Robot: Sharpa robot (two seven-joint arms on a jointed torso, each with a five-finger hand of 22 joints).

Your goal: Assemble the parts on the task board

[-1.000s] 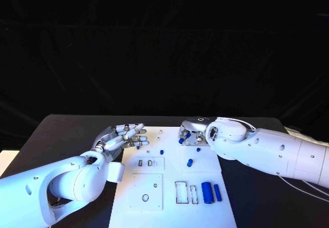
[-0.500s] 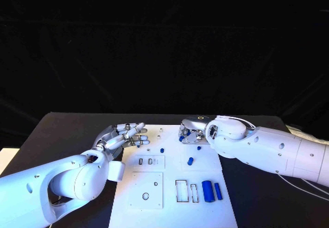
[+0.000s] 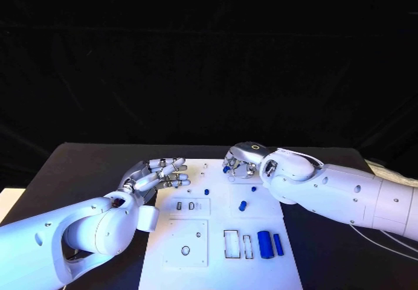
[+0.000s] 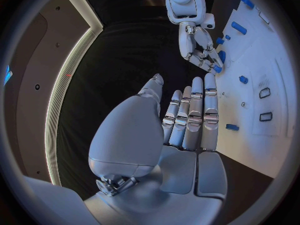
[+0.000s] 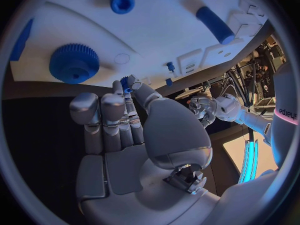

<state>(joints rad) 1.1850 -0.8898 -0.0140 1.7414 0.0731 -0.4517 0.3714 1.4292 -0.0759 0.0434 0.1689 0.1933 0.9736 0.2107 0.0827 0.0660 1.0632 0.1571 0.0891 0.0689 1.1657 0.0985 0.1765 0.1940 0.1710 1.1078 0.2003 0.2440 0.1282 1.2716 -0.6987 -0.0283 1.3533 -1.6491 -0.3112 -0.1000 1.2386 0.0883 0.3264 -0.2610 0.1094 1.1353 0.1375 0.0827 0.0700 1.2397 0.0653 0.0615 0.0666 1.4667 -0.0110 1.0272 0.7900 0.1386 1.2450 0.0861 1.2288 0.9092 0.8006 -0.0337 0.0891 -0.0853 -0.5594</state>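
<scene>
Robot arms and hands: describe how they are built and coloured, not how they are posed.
Both arms are smooth, rounded white shells with small dark dots on the casing. The left hand and right hand are silver metal with segmented fingers and pale fingertip pads. The right wrist carries a small glowing ring light, and thin white cables run beside the right arm.

The one writing that shows is in the right wrist view: a short dark word printed on the white arm (image 5: 286,116) at the edge of the circle. Its letters are cut off and bent, so it cannot be read for sure. The white board (image 3: 218,241) carries no readable label or number.
</scene>
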